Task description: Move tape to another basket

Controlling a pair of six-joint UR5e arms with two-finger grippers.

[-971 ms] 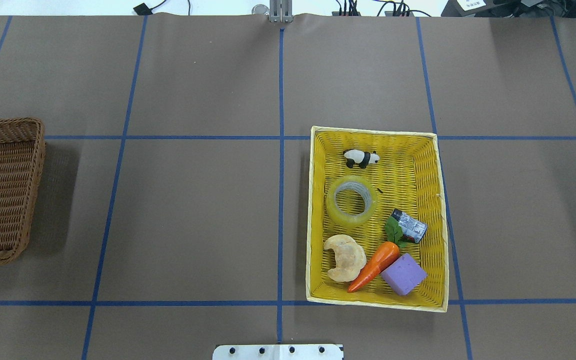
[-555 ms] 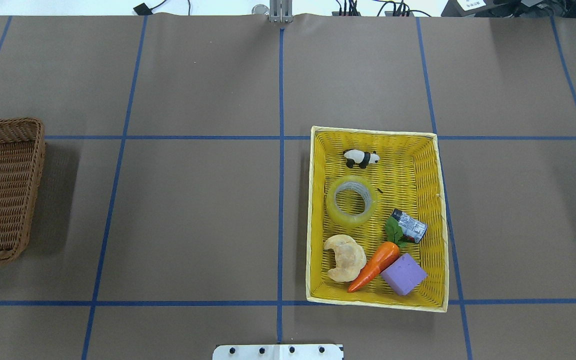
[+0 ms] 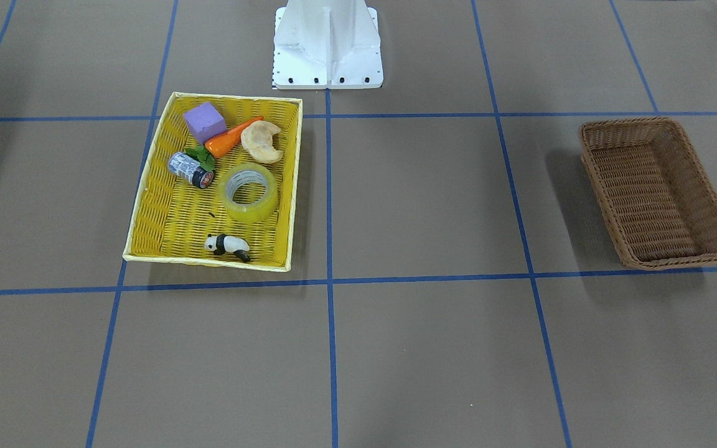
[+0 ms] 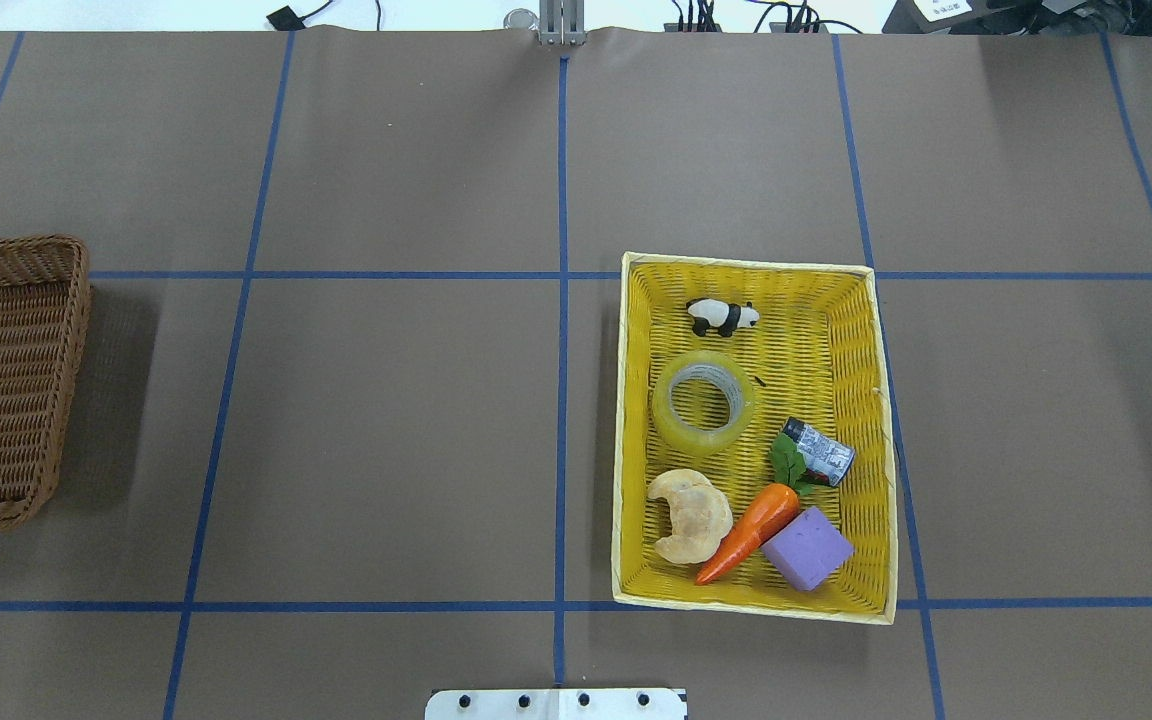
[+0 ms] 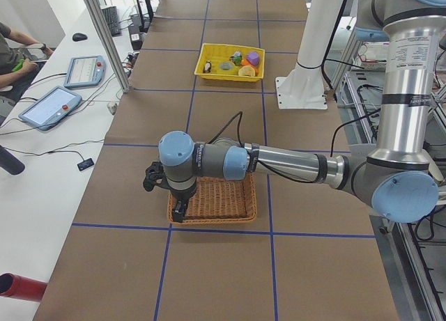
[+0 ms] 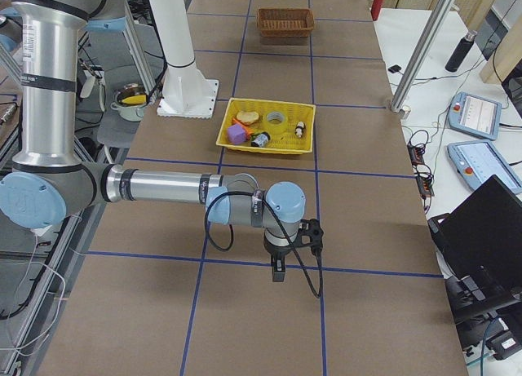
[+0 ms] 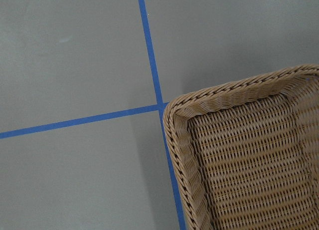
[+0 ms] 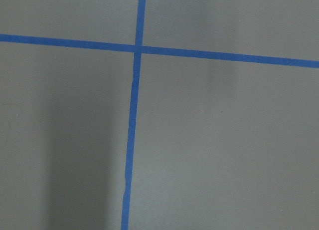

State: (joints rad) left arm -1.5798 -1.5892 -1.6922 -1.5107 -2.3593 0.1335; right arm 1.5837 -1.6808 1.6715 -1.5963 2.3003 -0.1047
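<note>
Nothing on the worktop [image 4: 386, 430] has shifted since the earlier frame: brown basket [image 4: 11, 250] far left, left pincer [image 5: 179, 213] above its corner; tape [image 4: 701, 438] flat in the yellow tray [image 4: 836, 340]; right pincer [image 6: 278, 272] over bare worktop; whether either pincer is apart or together, cannot tell
</note>
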